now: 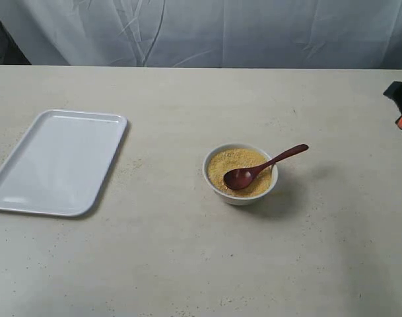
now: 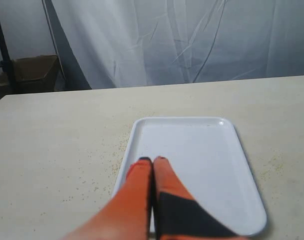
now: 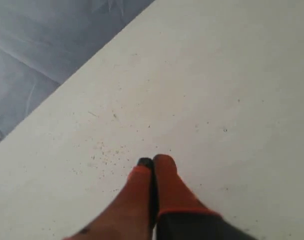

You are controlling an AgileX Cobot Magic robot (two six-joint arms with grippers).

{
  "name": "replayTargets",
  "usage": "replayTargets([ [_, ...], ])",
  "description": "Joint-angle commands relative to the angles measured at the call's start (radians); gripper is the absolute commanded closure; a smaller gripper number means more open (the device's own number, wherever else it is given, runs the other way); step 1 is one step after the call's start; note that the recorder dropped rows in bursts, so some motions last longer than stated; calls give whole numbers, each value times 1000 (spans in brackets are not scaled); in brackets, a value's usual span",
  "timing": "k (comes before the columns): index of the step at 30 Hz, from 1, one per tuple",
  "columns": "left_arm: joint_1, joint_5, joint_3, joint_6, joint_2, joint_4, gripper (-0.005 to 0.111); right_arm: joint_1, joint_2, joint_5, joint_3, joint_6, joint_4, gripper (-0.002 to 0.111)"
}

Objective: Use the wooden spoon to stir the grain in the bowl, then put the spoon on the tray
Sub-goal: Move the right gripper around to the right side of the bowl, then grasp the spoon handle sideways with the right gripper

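Bare worktop (image 1: 187, 277) fills the lower edge of the exterior view, and just above it, a little right of centre, we find the wooden spoon (image 1: 263, 165). Its head lies on the grain (image 1: 230, 162) and its handle leans over the rim of the bowl (image 1: 240, 196) toward the upper right. Nothing grips it.

Well apart at the left sits the tray (image 1: 55, 162), with nothing on it. The left tool (image 2: 152, 161) points toward the tray from short of it, fingers pressed together and holding nothing. The right tool (image 3: 152, 162) is likewise pressed together over bare worktop, with the bowl not in its view.

We judge the task barely begun. Whether the grain has been stirred we cannot tell. Gripping the spoon and laying it on the tray are not yet done.
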Motion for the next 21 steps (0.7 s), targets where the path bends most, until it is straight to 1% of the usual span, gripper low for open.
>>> replayTargets([
  [1, -4, -5, 2, -4, -5, 4, 107, 115, 9, -256, 152, 182, 2, 109],
  [2, -4, -5, 2, -4, -5, 4, 107, 147, 30, -281, 177, 267, -54, 109],
  [3, -4, -5, 2, -4, -5, 4, 107, 163, 70, -283, 179, 339, -155, 109],
  [4, -4, -5, 2, -4, -5, 4, 107, 160, 120, -310, 175, 434, -295, 109],
  [5, -4, -5, 2, -4, -5, 4, 107, 152, 176, -406, 171, 570, -451, 109],
  [7, -4, -5, 2, -4, -5, 4, 107, 99, 316, -661, 148, 854, -743, 109],
  [8, -4, -5, 2, -4, -5, 4, 107, 62, 386, -754, 127, 902, -823, 109],
  [10, -4, -5, 2, -4, -5, 4, 107, 3, 499, -843, 115, 933, -837, 109],
  [13, -4, -5, 2, -4, -5, 4, 107, -50, 606, -952, 115, 965, -861, 109],
  [18, -4, -5, 2, -4, -5, 4, 107, -59, 722, -1059, 106, 965, -854, 108],
  [19, -4, -5, 2, -4, -5, 4, 107, -59, 737, -1065, 98, 965, -851, 104],
  [21, -4, -5, 2, -4, -5, 4, 107, -59, 755, -1065, 83, 965, -851, 94],
])
